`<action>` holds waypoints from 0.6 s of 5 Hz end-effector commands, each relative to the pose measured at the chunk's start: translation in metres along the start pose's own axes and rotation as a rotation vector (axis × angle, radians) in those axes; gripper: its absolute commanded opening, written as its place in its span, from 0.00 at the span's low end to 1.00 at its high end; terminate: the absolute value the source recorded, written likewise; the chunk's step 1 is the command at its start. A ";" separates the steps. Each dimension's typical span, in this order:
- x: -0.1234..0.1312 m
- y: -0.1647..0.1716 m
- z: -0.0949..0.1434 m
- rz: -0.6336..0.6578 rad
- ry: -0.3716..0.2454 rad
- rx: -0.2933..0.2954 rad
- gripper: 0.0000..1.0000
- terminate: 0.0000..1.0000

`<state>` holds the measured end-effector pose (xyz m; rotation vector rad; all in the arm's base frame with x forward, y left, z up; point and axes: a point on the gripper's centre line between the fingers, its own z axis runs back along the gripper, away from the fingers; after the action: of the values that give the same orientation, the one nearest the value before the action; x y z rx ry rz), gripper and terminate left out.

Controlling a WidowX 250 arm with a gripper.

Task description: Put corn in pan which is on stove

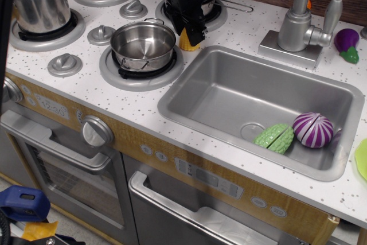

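Observation:
The corn (185,44) is a small yellow stub standing on the white speckled stove top (80,81), between the pan and the sink. My black gripper (194,34) has come down over it from above, and its fingers hide most of the corn, so only the lower left part shows. I cannot tell whether the jaws are closed on it. The pan (143,45) is a shallow shiny steel pot with loop handles. It sits empty on the front right burner, just left of the corn.
A tall lidded steel pot (38,1) stands on the front left burner. Another pan sits behind the gripper with its long handle (234,6) pointing right. The sink (229,93) holds a green vegetable (274,137) and a purple onion (313,129). A faucet (298,18) stands behind the sink.

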<state>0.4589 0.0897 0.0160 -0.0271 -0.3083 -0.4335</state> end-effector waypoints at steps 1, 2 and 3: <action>0.019 0.005 0.050 -0.003 -0.010 0.025 0.00 0.00; 0.020 0.003 0.078 -0.008 0.038 0.032 0.00 0.00; 0.016 0.005 0.104 -0.013 0.086 0.063 0.00 0.00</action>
<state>0.4342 0.1000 0.0843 0.0214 -0.1260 -0.4422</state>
